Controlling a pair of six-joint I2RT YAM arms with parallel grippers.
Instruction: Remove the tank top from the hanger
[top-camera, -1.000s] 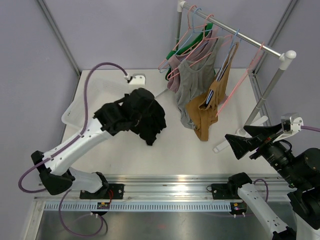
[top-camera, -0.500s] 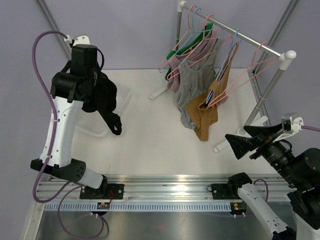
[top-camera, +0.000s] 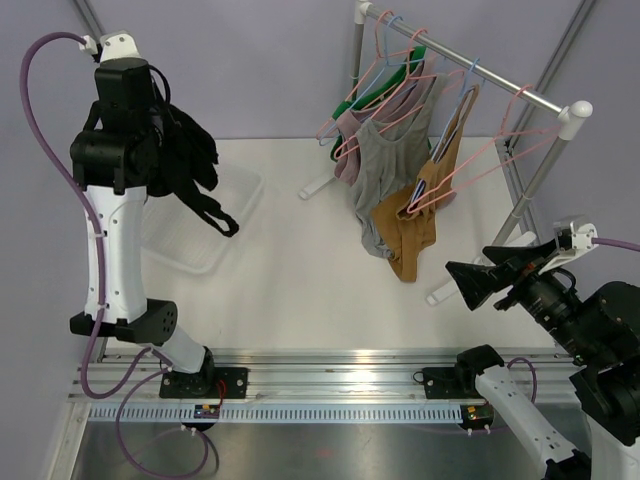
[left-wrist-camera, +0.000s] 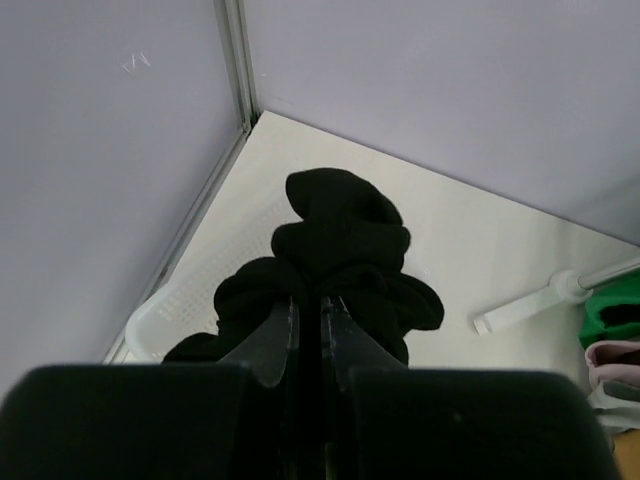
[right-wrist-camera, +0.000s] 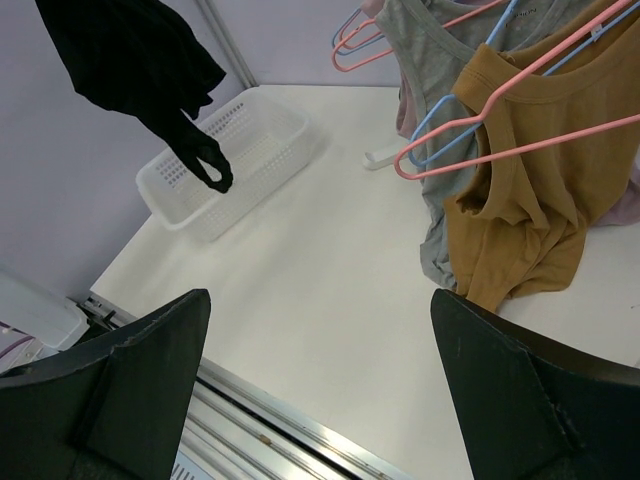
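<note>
Since a second ago the left arm (top-camera: 110, 230) has swung the black tank top (top-camera: 190, 160) off the middle of the table (top-camera: 300, 290) and up toward 10 o'clock in the top view. It now stands tall there, while the right arm has barely shifted.

The clothes rack (top-camera: 470, 75) fills the 1 o'clock corner, its rail slanting down to the right. Grey (top-camera: 385, 165) and mustard (top-camera: 415, 225) tank tops hang from it on pink and blue hangers (top-camera: 455, 195), with pink and green garments behind them. The white basket (top-camera: 240, 195) lies at 9 o'clock on the table, near the left wall.

The black tank top is off any hanger. It hangs bunched from the left gripper (left-wrist-camera: 308, 300) above the basket, and one strap loop dangles lowest, toward 4 o'clock from the bundle. In the right wrist view the strap (right-wrist-camera: 205, 160) shows in front of the basket (right-wrist-camera: 260, 130); I cannot tell whether they touch. The left wrist view shows the fingers pressed close together with black cloth pinched between them.

The right gripper (top-camera: 480, 277) sits at 4 o'clock, well apart from the rack, pointing toward 9 o'clock. Its fingers (right-wrist-camera: 140, 370) are spread wide and hold nothing.
</note>
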